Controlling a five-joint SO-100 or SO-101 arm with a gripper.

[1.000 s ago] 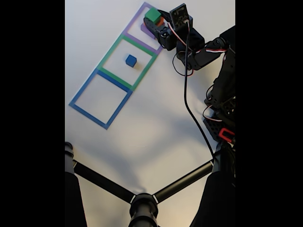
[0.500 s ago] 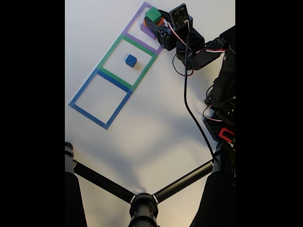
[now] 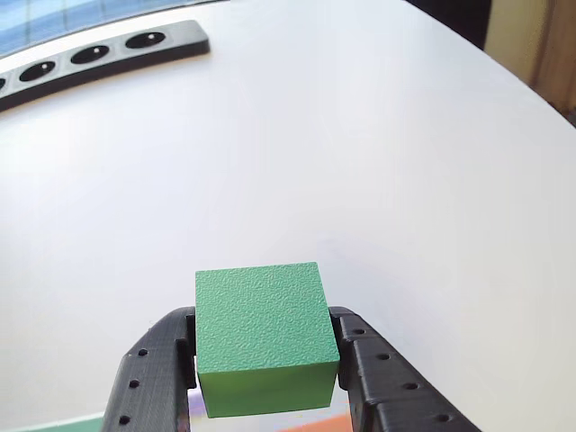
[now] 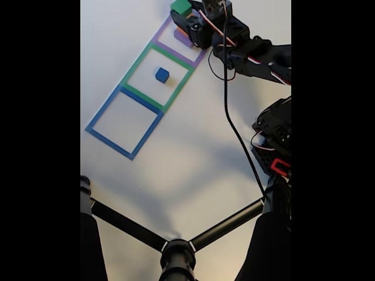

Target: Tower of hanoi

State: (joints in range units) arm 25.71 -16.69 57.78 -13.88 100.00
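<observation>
A green cube [image 3: 261, 337] sits between the two black fingers [image 3: 157, 378] of my gripper [image 3: 261, 331], which is shut on it, above the white table. In the fixed view the green cube [image 4: 180, 7] is at the top edge with the gripper [image 4: 184, 14] on it, over the far end of the purple square [image 4: 166, 33]. An orange and purple stack [image 4: 183, 36] lies just below it inside that square, partly hidden by the arm. A small blue cube [image 4: 162, 74] rests in the green square [image 4: 136, 65]. The blue square [image 4: 105, 112] holds nothing.
A black bar with round holes [image 3: 99, 56] lies at the far side of the table. Black tripod legs [image 4: 176, 249] cross the lower part of the fixed view. The arm [image 4: 258, 58] and its black cable [image 4: 234, 132] run down the right side.
The gripper has carried the green cube up off the orange block, towards the top of the fixed view. The arm has stretched out further. The blue cube has not moved.
</observation>
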